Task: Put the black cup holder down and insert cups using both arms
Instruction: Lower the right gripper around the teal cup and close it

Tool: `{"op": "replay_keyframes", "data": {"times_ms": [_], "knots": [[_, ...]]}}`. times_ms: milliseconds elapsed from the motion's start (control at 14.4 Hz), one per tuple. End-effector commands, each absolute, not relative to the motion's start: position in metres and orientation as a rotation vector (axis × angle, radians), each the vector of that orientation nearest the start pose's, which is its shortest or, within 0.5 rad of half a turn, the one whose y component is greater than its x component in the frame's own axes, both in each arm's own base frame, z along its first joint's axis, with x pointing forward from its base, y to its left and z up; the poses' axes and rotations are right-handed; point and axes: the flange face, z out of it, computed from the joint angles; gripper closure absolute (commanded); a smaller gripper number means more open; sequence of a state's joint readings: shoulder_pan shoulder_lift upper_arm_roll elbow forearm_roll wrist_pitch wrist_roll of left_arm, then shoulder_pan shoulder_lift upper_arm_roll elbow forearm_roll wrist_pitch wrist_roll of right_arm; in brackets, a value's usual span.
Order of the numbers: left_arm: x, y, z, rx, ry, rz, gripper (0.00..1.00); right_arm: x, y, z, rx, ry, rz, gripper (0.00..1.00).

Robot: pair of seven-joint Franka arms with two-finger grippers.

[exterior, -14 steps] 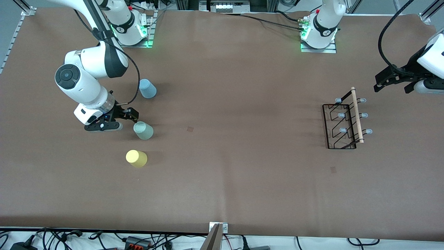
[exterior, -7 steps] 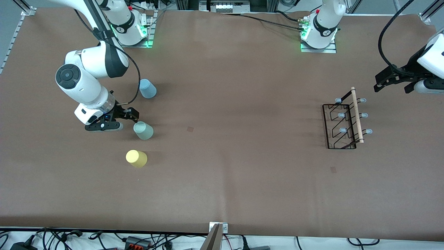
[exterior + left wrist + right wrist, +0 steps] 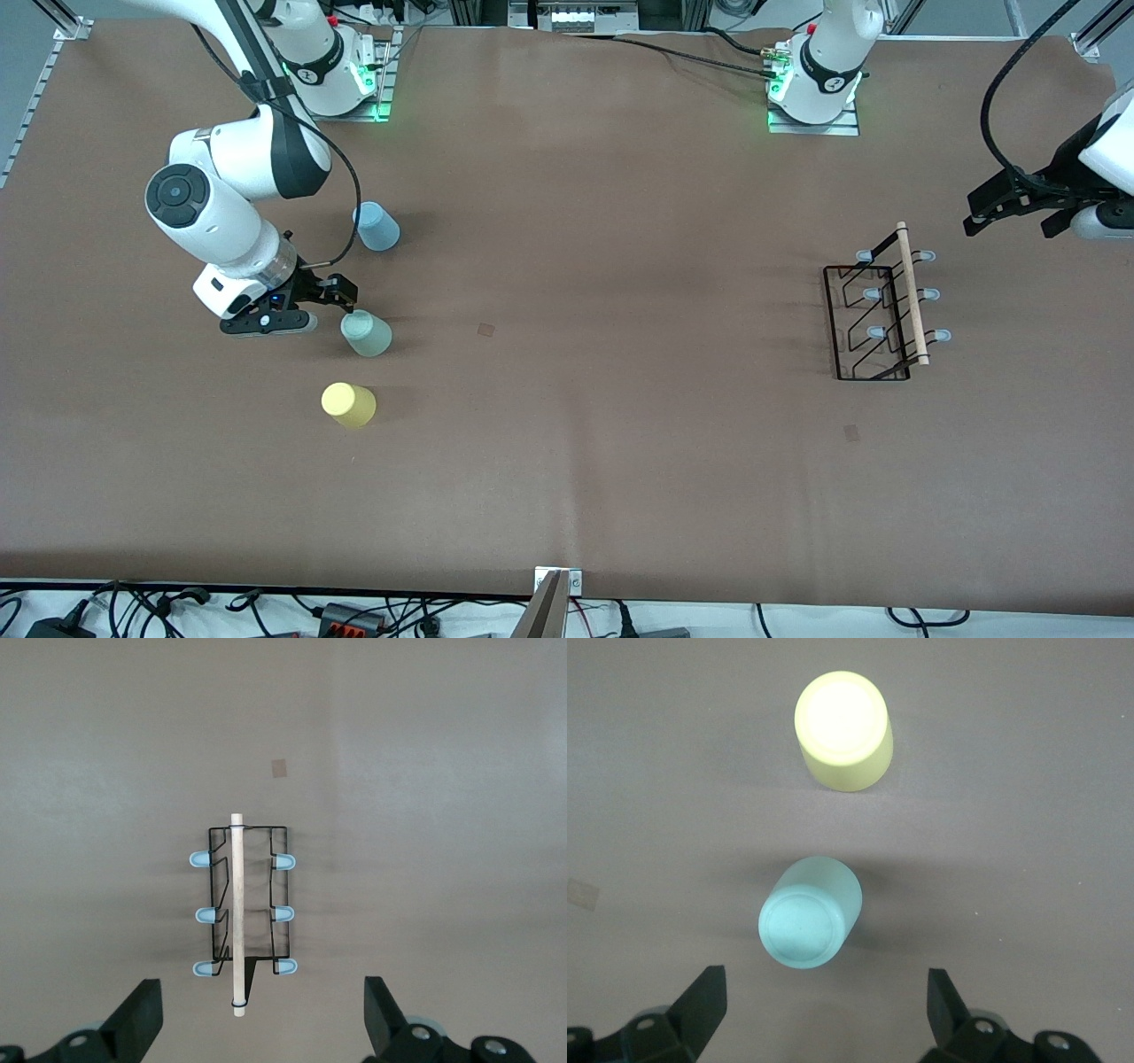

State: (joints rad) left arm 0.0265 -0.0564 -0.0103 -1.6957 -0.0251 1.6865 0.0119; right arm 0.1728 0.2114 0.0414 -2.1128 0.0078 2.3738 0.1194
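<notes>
Right now the black cup holder [image 3: 877,310] stands on the brown table [image 3: 602,443] toward the left arm's end, its wooden rod [image 3: 912,294] running along the top and 6 pale-tipped pegs sticking out in 2 rows of 3; in the left wrist view the black cup holder [image 3: 244,912] sits centred ahead of the fingers. The left gripper [image 3: 1005,211] hangs in the air over the table edge near the holder, its jaws spread wide and holding nothing, and its 2 fingertips [image 3: 142,1014] frame the lower corners of its own view. At the right arm's end, 3 cups stand upside down and well apart from each other: the light blue cup [image 3: 377,226] farthest from the front camera, the grey-green cup [image 3: 366,333] in the middle, and the yellow cup [image 3: 348,405] nearest. The right gripper [image 3: 292,310] is in the air, higher than the cups, jaws wide and empty. Its wrist view shows the grey-green cup [image 3: 809,913] between and ahead of the spread fingers [image 3: 700,1005], not touched, with the yellow cup [image 3: 843,729] farther out.
</notes>
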Motion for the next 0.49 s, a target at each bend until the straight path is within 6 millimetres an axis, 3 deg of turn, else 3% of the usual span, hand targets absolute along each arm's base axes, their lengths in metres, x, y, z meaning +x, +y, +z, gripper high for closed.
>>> {"op": "replay_keyframes", "data": {"times_ms": [0, 418], "knots": [[0.544, 0.008, 0.611, -3.152, -0.016, -0.068, 0.0, 0.561, 0.126, 0.315, -3.105, -0.118, -0.076, 0.0], [0.544, 0.008, 0.611, -3.152, -0.016, -0.068, 0.0, 0.559, 0.131, 0.293, -3.104, -0.131, -0.075, 0.0]]}}
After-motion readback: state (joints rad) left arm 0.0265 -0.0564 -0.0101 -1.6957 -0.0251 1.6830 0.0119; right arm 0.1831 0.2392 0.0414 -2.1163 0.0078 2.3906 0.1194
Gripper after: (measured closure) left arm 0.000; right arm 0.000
